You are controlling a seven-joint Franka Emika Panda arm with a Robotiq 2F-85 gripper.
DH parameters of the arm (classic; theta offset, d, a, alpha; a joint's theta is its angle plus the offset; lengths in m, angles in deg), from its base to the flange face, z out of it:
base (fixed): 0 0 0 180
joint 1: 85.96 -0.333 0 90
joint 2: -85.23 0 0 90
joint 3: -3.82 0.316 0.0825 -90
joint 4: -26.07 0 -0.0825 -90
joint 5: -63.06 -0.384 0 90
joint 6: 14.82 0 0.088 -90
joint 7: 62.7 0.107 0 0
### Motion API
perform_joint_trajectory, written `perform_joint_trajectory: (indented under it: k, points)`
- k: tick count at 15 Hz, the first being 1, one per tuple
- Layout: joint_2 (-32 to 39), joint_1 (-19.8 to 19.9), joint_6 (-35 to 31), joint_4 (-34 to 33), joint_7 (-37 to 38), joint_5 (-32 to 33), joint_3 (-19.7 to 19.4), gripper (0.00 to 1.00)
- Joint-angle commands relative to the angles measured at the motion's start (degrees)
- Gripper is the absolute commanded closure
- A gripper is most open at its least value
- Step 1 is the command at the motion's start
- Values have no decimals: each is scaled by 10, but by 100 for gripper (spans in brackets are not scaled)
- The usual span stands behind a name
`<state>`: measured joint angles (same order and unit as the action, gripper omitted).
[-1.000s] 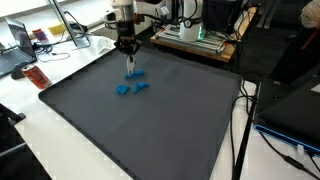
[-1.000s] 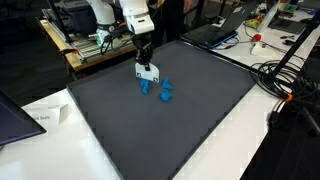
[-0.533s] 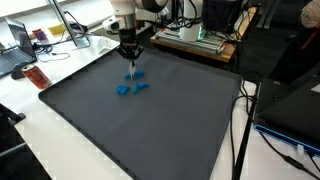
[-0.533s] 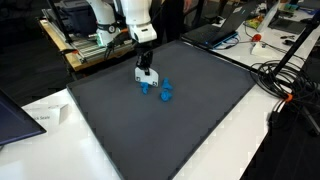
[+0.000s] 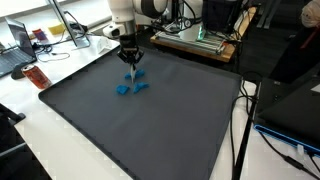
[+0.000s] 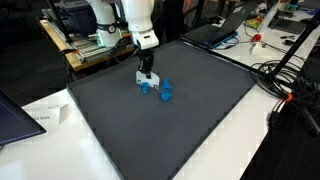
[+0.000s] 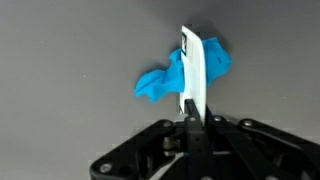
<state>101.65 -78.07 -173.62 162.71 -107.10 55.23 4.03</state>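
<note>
Upper left of the mat [image 5: 160, 130], the arm [image 5: 126, 12] hangs near vertical, with the gripper [image 5: 130, 60] pointing straight down. The jaws are pinched tight on a thin white strip [image 7: 195, 65], held edge-on. Can't tell if its tip touches the mat. The wrist view shows the strip clearly, with blue pieces [image 7: 158, 82] right behind it. In one exterior view the strip is tiny, in the other it shows a broad white face, and in both you can see the blue pieces sit in a small cluster on the mat just beside the gripper.
</note>
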Motion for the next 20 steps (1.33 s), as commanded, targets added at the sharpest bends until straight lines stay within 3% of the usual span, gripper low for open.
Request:
perform_joint_trajectory:
  k: [1,9,15,20]
  points:
    - [35,33,-8,-14,-18,-8,28,99]
    - [58,96,-8,-26,-97,-80,83,99]
    - [54,111,-20,-9,-137,-79,70,99]
    - [32,114,-42,8,-126,-65,52,99]
